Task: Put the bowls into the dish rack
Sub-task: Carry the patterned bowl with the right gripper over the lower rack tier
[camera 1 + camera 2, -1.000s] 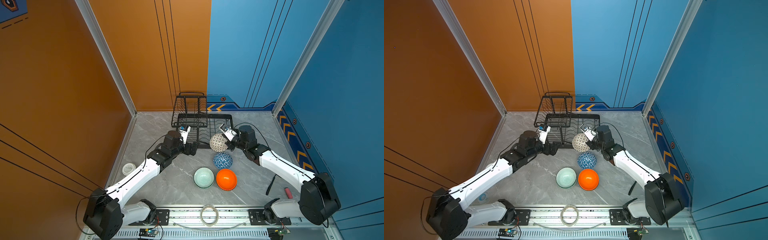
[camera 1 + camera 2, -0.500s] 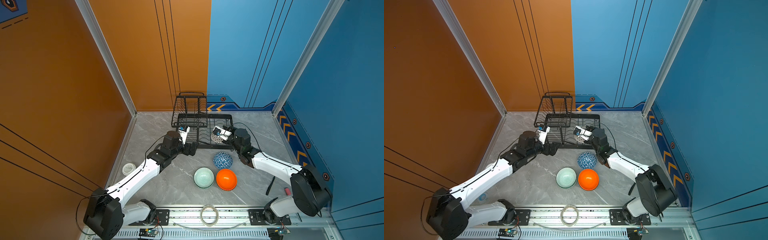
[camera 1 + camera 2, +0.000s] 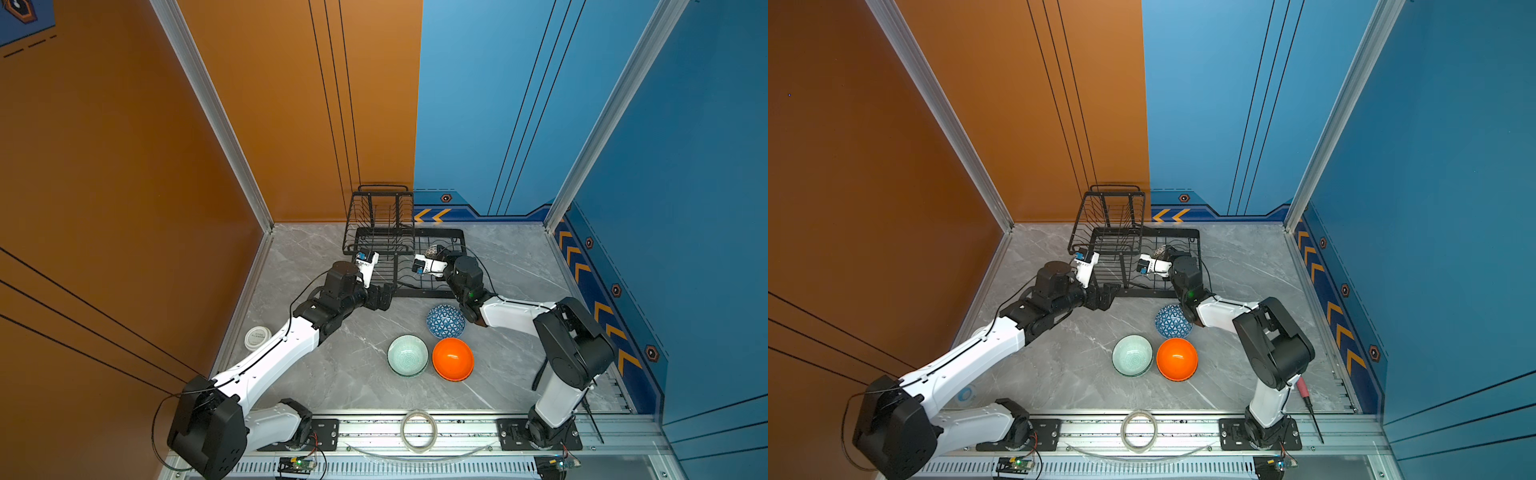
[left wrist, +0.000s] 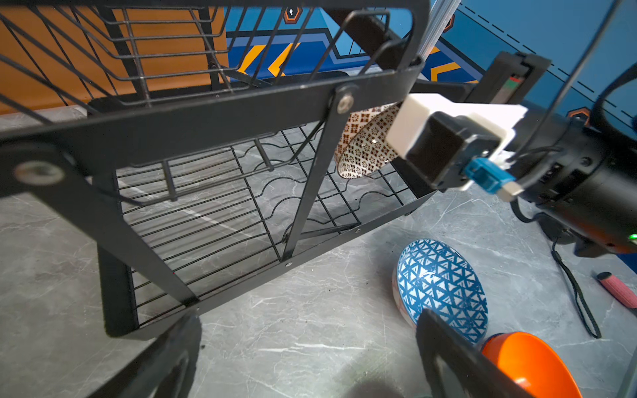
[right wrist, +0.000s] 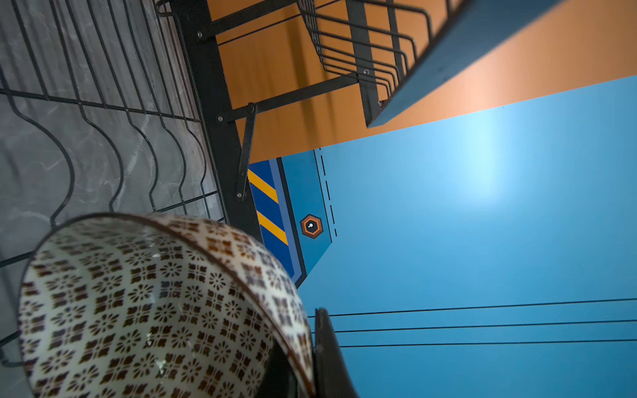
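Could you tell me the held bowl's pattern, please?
White bowl with dark brown flower motifs; best in the right wrist view.

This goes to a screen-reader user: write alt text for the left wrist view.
A brown-patterned white bowl, held by the right arm, tilts on edge over the lower tray of the black wire dish rack. Nearer, a blue triangle-patterned bowl and an orange bowl sit on the grey table, beside the open left hand.

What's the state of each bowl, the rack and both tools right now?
dish rack: on the table, upper basket bare.
patterned bowl: tipped on edge over the lower tray, held.
right tool: shut on patterned bowl's rim.
left tool: open, empty.
blue bowl: on table, outside rack.
mint bowl: on table, upright.
orange bowl: on table, upright.
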